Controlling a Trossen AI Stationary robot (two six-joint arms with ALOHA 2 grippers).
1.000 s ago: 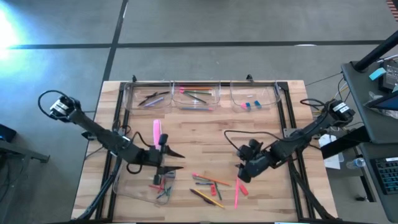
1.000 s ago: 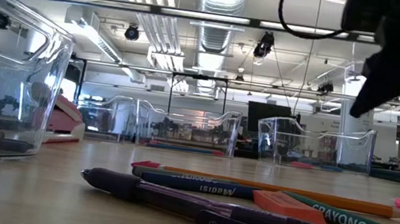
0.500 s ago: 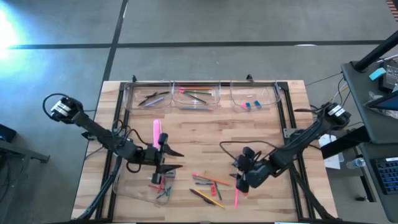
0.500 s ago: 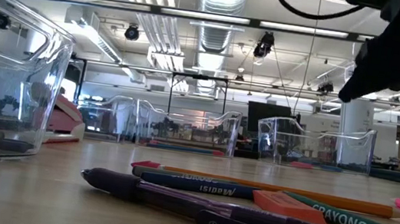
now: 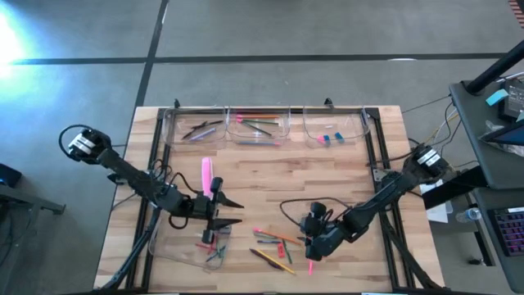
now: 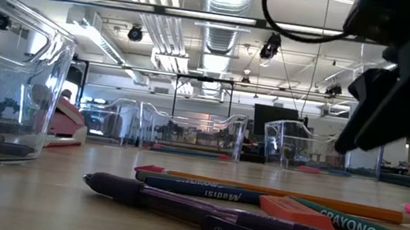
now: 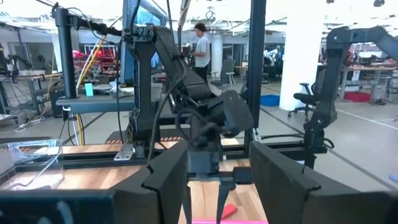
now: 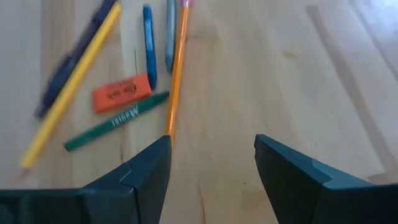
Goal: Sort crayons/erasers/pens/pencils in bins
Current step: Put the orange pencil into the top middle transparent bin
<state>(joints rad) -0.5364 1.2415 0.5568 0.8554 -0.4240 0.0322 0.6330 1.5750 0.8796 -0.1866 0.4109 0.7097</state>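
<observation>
Hovering low over the front of the pale wooden slatted table (image 5: pixel 344 176): the right gripper (image 5: pixel 309 253), dark two-fingered claw, fingers spread wide and empty, bare wood showing between them in its wrist view. Item at issue: the loose pile of unsorted sticks (image 5: pixel 274 243), lying just to the left-arm side of that claw. Contents seen from the right wrist: long thin orange pencil (image 8: pixel 177 68), its long axis running straight away from the claw with the near tip just ahead of one finger; green crayon (image 8: pixel 115 121) lying slantwise beside it; flat orange eraser block (image 8: pixel 122 91); short blue crayon (image 8: pixel 148 43); long yellow pencil (image 8: pixel 71 84) farthest out. A pink pencil (image 5: pixel 311 263) lies right at the claw in the high view. Nearer arm: the right, by a clear margin. The left gripper (image 5: pixel 225 211), fingers partly parted and holding nothing visible, sits above the clear plastic front-left bin (image 5: pixel 168 250). Three clear bins (image 5: pixel 264 125) stand along the far edge, well apart from the pile. Judgement: the orange pencil's axis lies along the claw's approach, so the wrist probably needs no turn to pinch across it.
</observation>
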